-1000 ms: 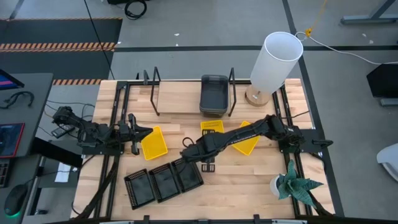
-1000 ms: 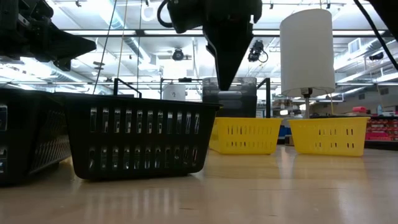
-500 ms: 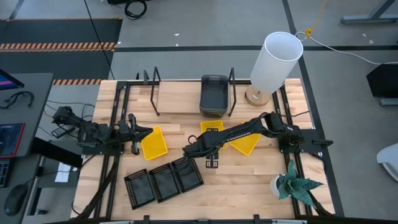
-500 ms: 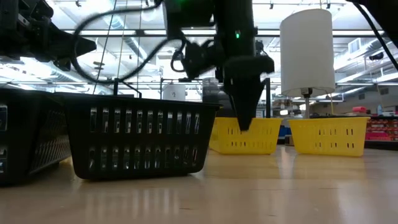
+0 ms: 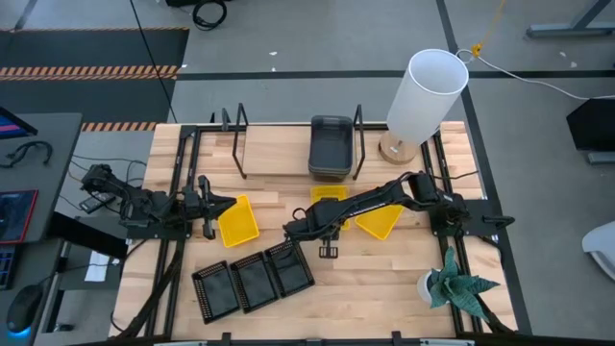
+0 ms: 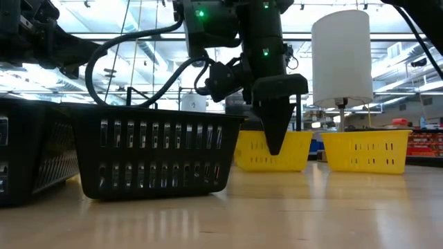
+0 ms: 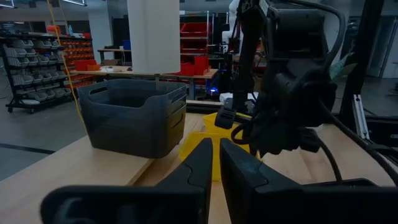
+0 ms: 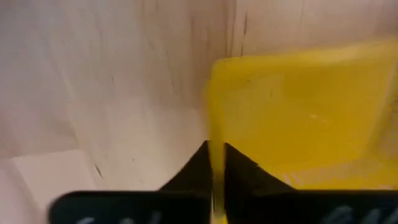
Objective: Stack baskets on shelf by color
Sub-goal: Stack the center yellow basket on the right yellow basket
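Right gripper: fingers pinched on the rim of a yellow basket, mid-table.
Left gripper: fingers nearly together, empty in the air near another yellow basket.
Shelf: beyond the right gripper, holding a grey basket.
Black baskets: nearer the table's front edge.
Surface: pale wood planks.
Room: lamp, potted plant, grey floor.

Around the plank table lies a grey concrete floor crossed by dark tape lines and an orange-striped strip, while level views show a workshop with ceiling strip lights, grey parts racks and red bins.
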Available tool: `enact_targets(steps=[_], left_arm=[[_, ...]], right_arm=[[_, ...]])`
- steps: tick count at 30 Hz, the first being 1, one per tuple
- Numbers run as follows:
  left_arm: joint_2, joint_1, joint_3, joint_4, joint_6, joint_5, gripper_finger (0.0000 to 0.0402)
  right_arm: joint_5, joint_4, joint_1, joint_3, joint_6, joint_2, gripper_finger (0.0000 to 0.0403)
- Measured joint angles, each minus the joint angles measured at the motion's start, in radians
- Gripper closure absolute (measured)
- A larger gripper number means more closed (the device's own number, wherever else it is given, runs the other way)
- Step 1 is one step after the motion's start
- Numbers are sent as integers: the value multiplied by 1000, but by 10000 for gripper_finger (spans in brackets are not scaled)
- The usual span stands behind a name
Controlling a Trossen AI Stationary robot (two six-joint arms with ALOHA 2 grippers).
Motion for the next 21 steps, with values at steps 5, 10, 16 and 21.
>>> enact_targets(steps=[5, 10, 16, 21], left_arm=[[0, 0, 0, 0, 0, 0, 368], [0, 0, 0, 0, 0, 0, 374], [0, 0, 0, 0, 0, 0, 366], [0, 0, 0, 0, 0, 0, 363]], right_arm=[[6, -61, 24, 72, 19, 0, 389], [47, -184, 51, 206, 56, 0, 397], [43, -316, 73, 330, 183, -1, 396], [-49, -313, 90, 344, 292, -9, 397]])
